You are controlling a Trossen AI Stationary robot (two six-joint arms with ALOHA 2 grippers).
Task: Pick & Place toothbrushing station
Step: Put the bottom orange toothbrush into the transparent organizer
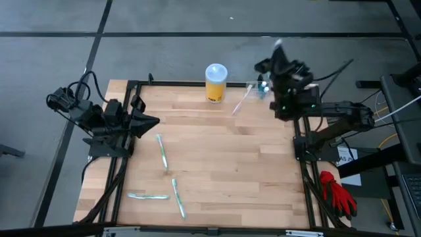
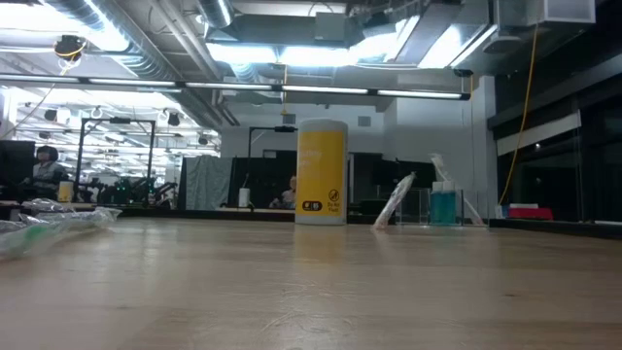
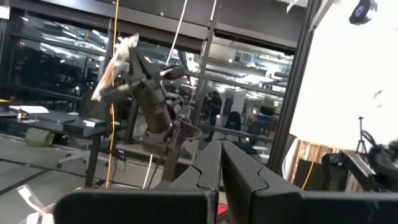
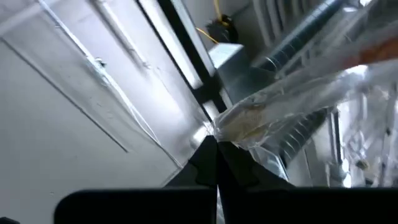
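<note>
The toothbrushing station is a small clear holder at the table's far edge, right of the yellow canister; it also shows in the low view. A clear-wrapped toothbrush leans against it, lower end on the table. My right gripper is raised above the holder, tipped upward and shut on a clear packet. My left gripper hovers shut at the table's left side, with nothing in it. Three wrapped toothbrushes lie flat on the near left. My right gripper pinches the clear packet's end between its two fingers. The fingers point slanting upward, and the packet sticks out beyond them. It is lifted clear of the table and the holder.
The yellow canister with a white lid stands upright at the far middle. Bare wood lies across the table's middle and near right. A red glove hangs off the table's right side.
</note>
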